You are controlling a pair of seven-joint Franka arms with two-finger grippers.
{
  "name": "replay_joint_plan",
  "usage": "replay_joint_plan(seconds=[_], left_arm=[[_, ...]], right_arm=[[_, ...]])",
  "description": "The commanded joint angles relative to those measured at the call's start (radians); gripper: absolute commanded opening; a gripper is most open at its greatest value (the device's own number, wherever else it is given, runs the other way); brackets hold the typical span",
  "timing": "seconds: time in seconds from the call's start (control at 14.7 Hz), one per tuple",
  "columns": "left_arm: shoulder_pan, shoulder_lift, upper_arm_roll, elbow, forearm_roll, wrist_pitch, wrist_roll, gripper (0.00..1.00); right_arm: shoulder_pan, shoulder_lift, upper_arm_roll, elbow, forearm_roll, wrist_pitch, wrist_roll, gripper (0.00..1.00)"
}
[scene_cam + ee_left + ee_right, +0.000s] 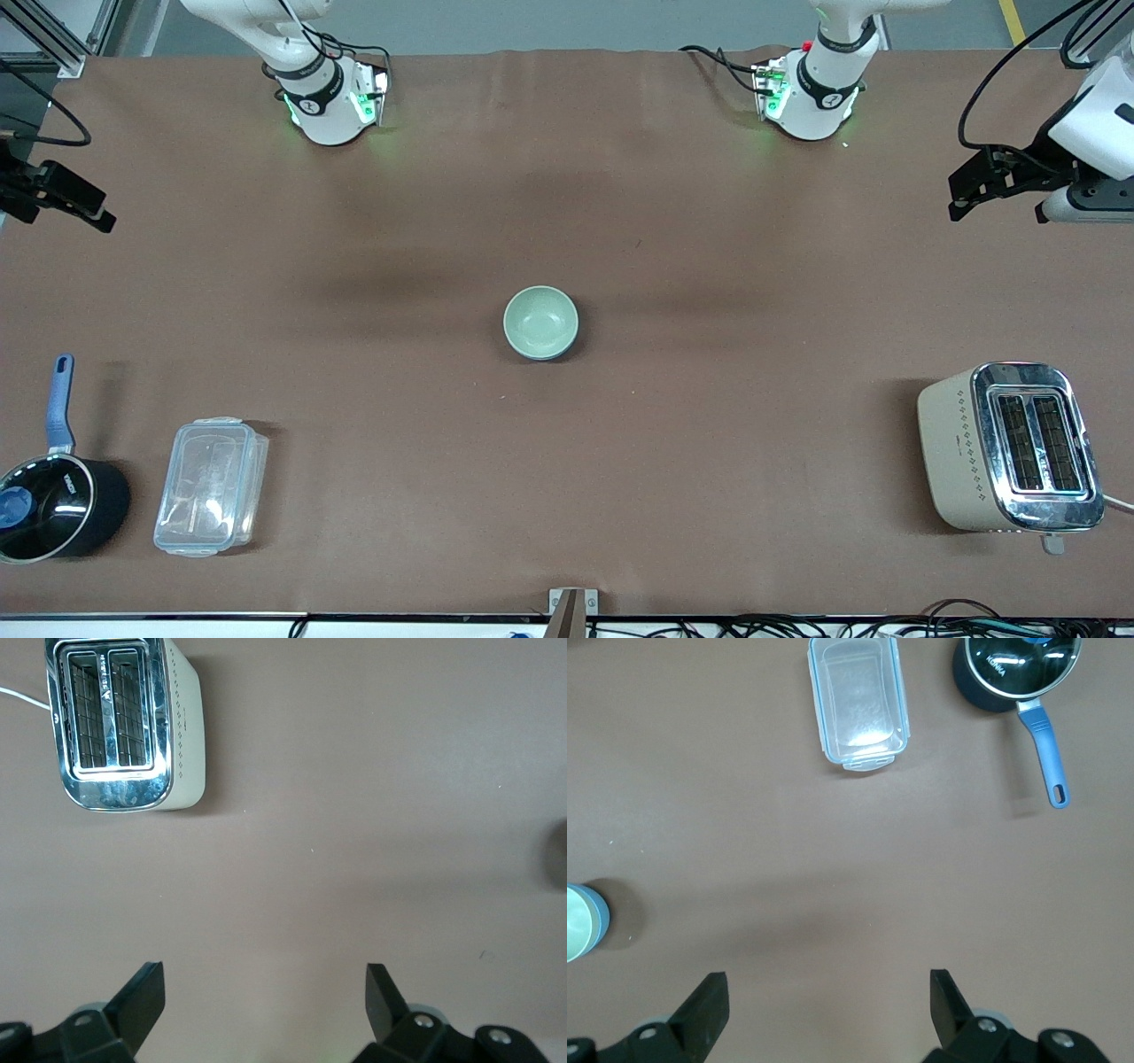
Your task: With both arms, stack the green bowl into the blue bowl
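- The green bowl [539,320] sat nested in the blue bowl [569,344] at the middle of the desk [567,461]; only a thin blue sliver showed under the green rim on the side nearer the front camera.
- In my right wrist view the same stack appeared at the picture's edge, the green bowl [578,923] on top and a band of the blue bowl [601,916] beneath it.
- My left fingers [142,1001] were released, spread wide with bare desk showing between them.
- The left gripper [974,182] hung in the air over the left arm's end of the desk, well apart from the bowls.
- My right fingers [709,1005] were released too, spread just as wide over bare desk.
- The right gripper [66,199] hung over the right arm's end of the desk, also well apart from the bowls.
- Neither hand touched anything; both arms waited.
- A cream and chrome toaster [1010,447] stood at the left arm's end, nearer the front camera than the bowls.
- A clear lidded container [211,487] lay toward the right arm's end, near the camera-side edge.
- Just beside it stood a black saucepan [58,507] with a blue handle [60,403] and a glass lid.
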Motion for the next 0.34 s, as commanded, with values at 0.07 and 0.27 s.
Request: replay_joint_plan(seconds=[0.07, 0.27], left_arm=[[-0.002, -0.004, -0.002, 0.006, -0.017, 0.003, 0.01, 1.0], [0.003, 0.002, -0.013, 0.006, -0.017, 0.003, 0.01, 1.0]], right_arm=[[-0.017, 0.009, 0.01, 0.013, -0.001, -0.017, -0.023, 1.0], [-0.017, 0.014, 0.01, 0.021, 0.001, -0.016, -0.023, 1.0]])
